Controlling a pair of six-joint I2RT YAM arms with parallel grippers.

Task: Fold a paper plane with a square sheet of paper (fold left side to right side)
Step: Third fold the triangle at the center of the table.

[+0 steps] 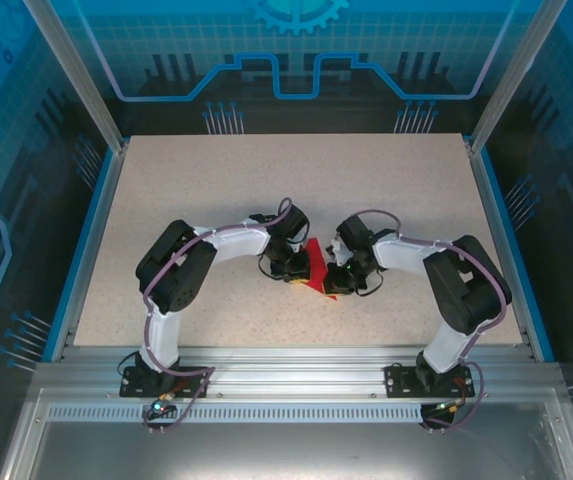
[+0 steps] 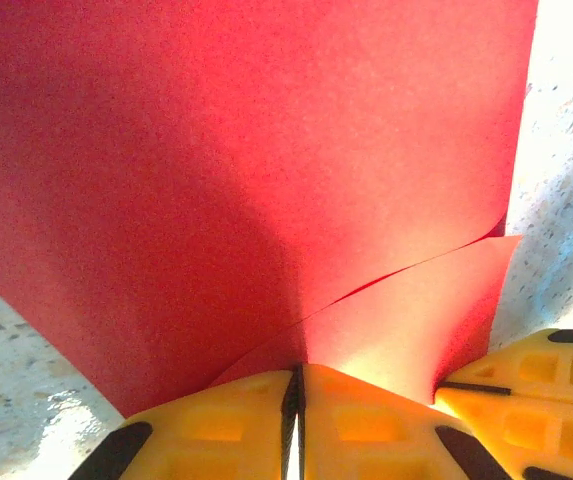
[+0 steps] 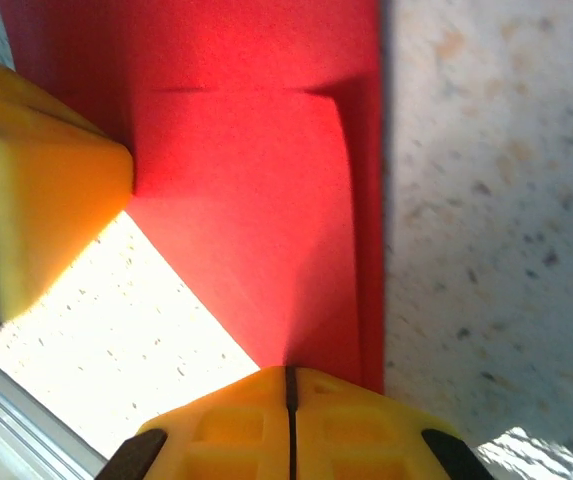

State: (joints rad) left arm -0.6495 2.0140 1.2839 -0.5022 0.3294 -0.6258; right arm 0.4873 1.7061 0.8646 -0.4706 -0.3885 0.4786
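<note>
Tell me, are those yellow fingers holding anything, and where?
Yes, the folded red paper. The left fingers pinch it at a fold edge; the right fingers pinch an edge near its pointed corner.

This is a robotics lab cell, not a home or a shop. A speckled table point(image 1: 386, 200) with blue edging sits inside a frame of aluminium posts point(image 1: 71, 70). Its walls are blue panels point(image 1: 166, 45) printed with grid lines, circuit traces and a gear motif point(image 1: 296, 12). Along the near edge runs a slotted aluminium rail point(image 1: 296, 360), and the left arm point(image 1: 181, 265) and the right arm point(image 1: 461, 275) are bolted to it, with cables trailing from their bases.
</note>
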